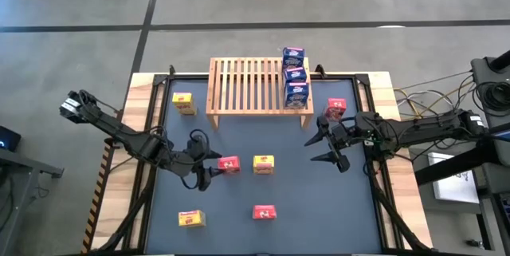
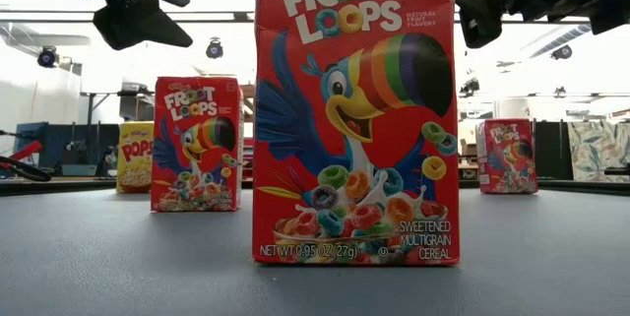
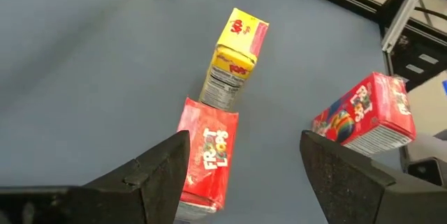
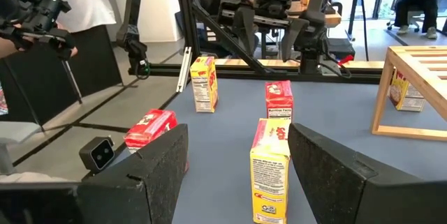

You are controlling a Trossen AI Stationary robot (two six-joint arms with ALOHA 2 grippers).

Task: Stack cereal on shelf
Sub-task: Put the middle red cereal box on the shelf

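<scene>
The shelf (image 1: 255, 84) stands at the table's far side, with three blue cereal boxes (image 1: 295, 75) in a row on its right end. A yellow box (image 1: 183, 102) stands left of it, a red box (image 1: 335, 110) right of it. Mid-table stand a red box (image 1: 229, 164) and a yellow box (image 1: 264, 163). Nearer are a red box (image 1: 264, 212) and a yellow box (image 1: 190, 218). My left gripper (image 1: 209, 168) hovers open just left of the mid-table red box (image 3: 206, 155). My right gripper (image 1: 317, 149) hangs open, right of the yellow box (image 4: 271, 175).
The table's raised wooden border (image 1: 143, 96) and black frame rails run along both sides. Cables and equipment (image 1: 486, 88) sit beyond the right edge. Bare blue-grey table (image 1: 319, 200) lies at the near right. A person's arm (image 4: 42, 8) shows beyond the left side.
</scene>
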